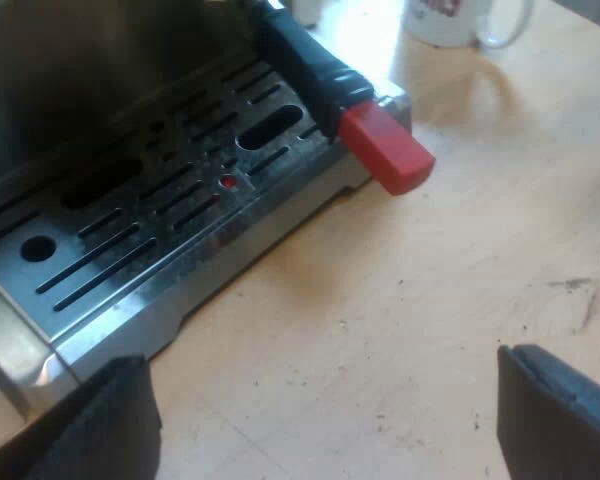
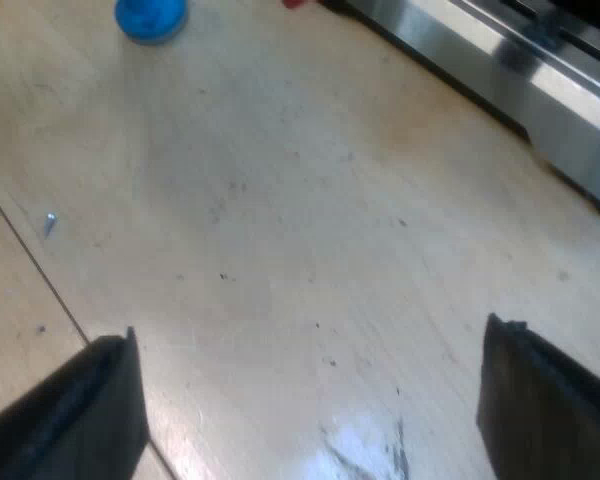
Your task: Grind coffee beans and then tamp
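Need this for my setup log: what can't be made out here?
Left wrist view: the edge cuts off the metal head of the dark, red-ended handle.
Left wrist view: the edge cuts off the white mug; its red print is unreadable.
Right wrist view: the edge cuts off the round blue tamper.

**Layout at machine front**

Drip tray (image 1: 160, 220) rests on the table (image 1: 430, 330). Holder handle (image 1: 305, 60) runs above the tray, its end overhanging the tray's corner. Mug (image 1: 450, 20) stands on the table beyond that corner. Tamper (image 2: 150, 15) stands on the table, well apart from the espresso machine (image 2: 540, 100).
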Action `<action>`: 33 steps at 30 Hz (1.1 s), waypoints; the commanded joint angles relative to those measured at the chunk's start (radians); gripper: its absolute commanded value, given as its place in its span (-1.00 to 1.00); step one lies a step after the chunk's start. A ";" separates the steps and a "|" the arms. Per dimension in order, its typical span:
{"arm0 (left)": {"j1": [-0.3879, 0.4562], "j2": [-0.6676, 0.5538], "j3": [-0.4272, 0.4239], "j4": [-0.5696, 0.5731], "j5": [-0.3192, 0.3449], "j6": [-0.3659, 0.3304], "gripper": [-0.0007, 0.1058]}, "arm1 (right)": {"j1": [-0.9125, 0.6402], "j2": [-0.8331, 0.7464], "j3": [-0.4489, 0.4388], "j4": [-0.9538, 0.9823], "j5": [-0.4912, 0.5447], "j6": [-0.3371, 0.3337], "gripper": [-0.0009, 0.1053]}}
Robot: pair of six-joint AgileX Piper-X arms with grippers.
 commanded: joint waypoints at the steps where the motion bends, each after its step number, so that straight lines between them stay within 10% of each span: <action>1: -0.004 0.000 0.007 -0.002 -0.001 0.013 0.36 | 0.107 0.033 -0.008 -0.078 0.120 0.059 0.23; 15: -0.004 0.003 0.099 -0.078 0.033 0.014 0.36 | 0.634 0.307 0.021 -0.390 0.832 0.414 -0.13; 27: -0.004 0.003 0.117 -0.116 0.193 0.068 0.36 | 0.682 0.587 0.068 -0.786 1.012 0.465 -0.16; 33: -0.004 0.003 0.131 -0.108 0.227 0.068 0.36 | 0.682 0.701 0.068 -0.919 1.053 0.465 -0.62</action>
